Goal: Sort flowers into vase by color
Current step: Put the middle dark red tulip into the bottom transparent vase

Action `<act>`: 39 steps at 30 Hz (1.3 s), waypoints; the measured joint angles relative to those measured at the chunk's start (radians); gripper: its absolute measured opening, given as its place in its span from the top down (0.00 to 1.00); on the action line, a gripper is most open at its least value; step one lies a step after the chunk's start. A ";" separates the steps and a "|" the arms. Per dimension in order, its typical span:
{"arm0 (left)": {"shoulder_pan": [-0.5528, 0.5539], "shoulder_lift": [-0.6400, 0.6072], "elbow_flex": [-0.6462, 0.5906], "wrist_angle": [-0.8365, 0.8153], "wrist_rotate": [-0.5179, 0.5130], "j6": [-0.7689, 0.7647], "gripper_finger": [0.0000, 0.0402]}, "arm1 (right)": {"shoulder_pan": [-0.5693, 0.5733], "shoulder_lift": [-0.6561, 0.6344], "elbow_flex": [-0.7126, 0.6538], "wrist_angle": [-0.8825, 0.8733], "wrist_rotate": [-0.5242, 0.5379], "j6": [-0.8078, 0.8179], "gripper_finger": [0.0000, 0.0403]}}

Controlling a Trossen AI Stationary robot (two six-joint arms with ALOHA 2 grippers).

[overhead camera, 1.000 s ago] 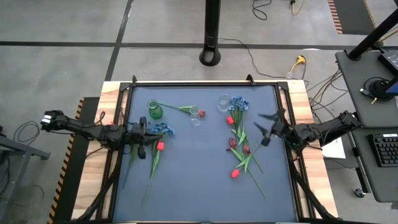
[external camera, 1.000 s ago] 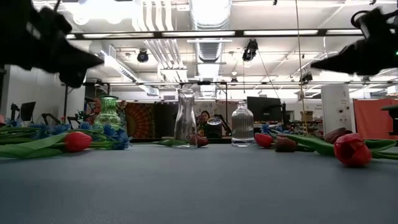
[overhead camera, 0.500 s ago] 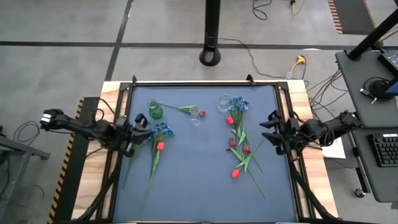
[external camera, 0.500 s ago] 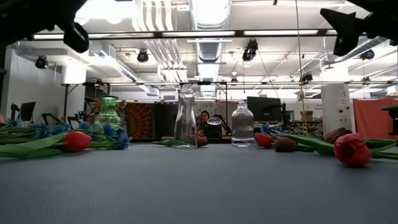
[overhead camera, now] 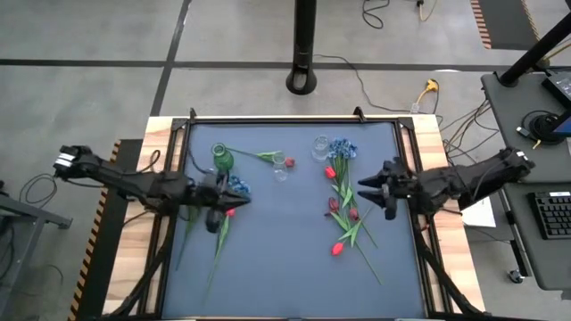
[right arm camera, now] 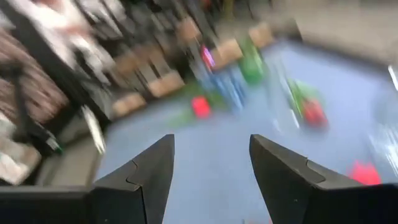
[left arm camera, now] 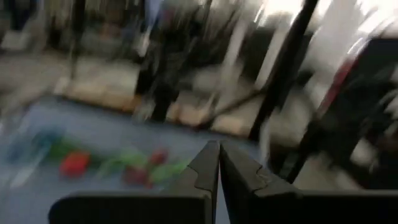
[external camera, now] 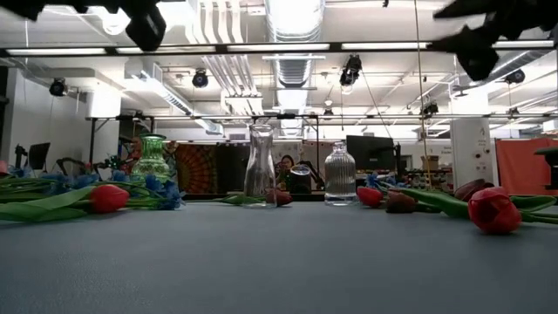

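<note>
matte blue surface (overhead camera: 285, 259) carries thin-stemmed flowers (overhead camera: 343, 201) lying flat in two loose groups. left pincer (overhead camera: 217, 203) pressed together above the left group; right pincer (overhead camera: 370, 189) spread, empty, beside the right group.

Centre and lower half of the desk (overhead camera: 285, 267) in the high view: open mat, free passage. Upper strip blocked by a green vase (overhead camera: 221, 159), a clear vase (overhead camera: 280, 166) and a ribbed vase (overhead camera: 320, 147), with a flower lying between the first two. Left-centre: flowers (overhead camera: 223, 223) under the left tool (overhead camera: 217, 207). Right-centre: scattered flowers (overhead camera: 343, 209) just beside the right tool (overhead camera: 368, 187).
</note>
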 joint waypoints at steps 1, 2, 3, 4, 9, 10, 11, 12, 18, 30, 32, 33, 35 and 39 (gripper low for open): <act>-0.010 0.022 0.042 -0.094 -0.030 -0.021 1.00 | 0.000 0.027 0.044 -0.101 0.000 0.069 0.50; -0.024 0.042 0.079 -0.192 -0.070 -0.042 1.00 | 0.000 0.051 0.084 -0.188 0.001 0.125 0.50; -0.041 0.062 0.113 -0.276 -0.113 -0.062 1.00 | 0.000 0.073 0.120 -0.258 0.001 0.171 0.50; -0.061 0.081 0.145 -0.354 -0.157 -0.080 1.00 | 0.000 0.095 0.151 -0.313 0.001 0.205 0.50; -0.186 0.158 0.242 -0.561 -0.297 -0.141 1.00 | 0.000 0.186 0.261 -0.404 0.003 0.221 0.50; -0.212 0.168 0.251 -0.572 -0.316 -0.142 1.00 | 0.000 0.202 0.277 -0.393 0.004 0.221 0.50; -0.236 0.176 0.259 -0.578 -0.333 -0.141 1.00 | 0.000 0.217 0.293 -0.383 0.004 0.221 0.50; -0.256 0.182 0.265 -0.587 -0.349 -0.140 1.00 | 0.000 0.232 0.306 -0.381 0.004 0.222 0.50; -0.350 0.173 0.244 -0.629 -0.432 -0.151 1.00 | 0.000 0.321 0.366 -0.363 0.014 0.221 0.50; -0.359 -0.029 0.249 -0.688 -0.453 0.040 1.00 | -0.032 0.620 0.480 -0.380 -0.099 0.378 0.50; -0.359 -0.065 0.248 -0.690 -0.461 0.077 1.00 | -0.043 0.690 0.513 -0.416 -0.159 0.412 0.50; -0.359 -0.080 0.247 -0.690 -0.467 0.091 1.00 | -0.047 0.727 0.531 -0.440 -0.182 0.428 0.50; -0.359 -0.108 0.245 -0.690 -0.473 0.116 1.00 | -0.052 0.795 0.569 -0.503 -0.213 0.451 0.50; -0.359 -0.148 0.244 -0.695 -0.473 0.143 1.00 | -0.059 0.918 0.657 -0.644 -0.227 0.477 0.50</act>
